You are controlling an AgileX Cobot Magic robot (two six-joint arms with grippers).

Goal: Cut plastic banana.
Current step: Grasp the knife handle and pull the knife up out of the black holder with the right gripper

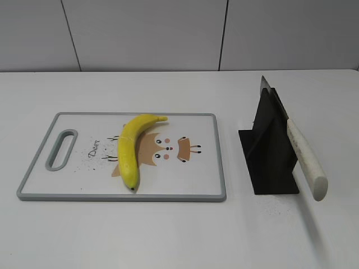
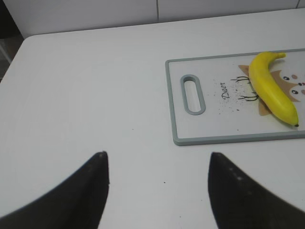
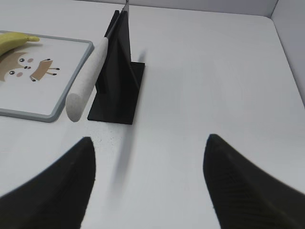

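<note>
The plastic banana [image 1: 130, 148] is glossy yellow and lies whole on the white cutting board [image 1: 185, 179], across the left part of its fox drawing. It also shows in the left wrist view [image 2: 271, 86] and partly in the right wrist view [image 3: 12, 40]. A knife with a white handle [image 1: 305, 159] rests in a black stand [image 1: 269, 151] to the right of the board; the right wrist view shows the handle [image 3: 88, 78] too. My left gripper [image 2: 157, 160] is open and empty over bare table left of the board. My right gripper [image 3: 150, 143] is open and empty, near and right of the stand. Neither gripper shows in the exterior view.
The board [image 2: 214, 119] has a grey rim and a handle slot [image 1: 60, 148] at its left end. Small dark specks lie on the board and in front of the stand. A white wall stands behind the table, and a wall borders its right side [image 3: 290, 28].
</note>
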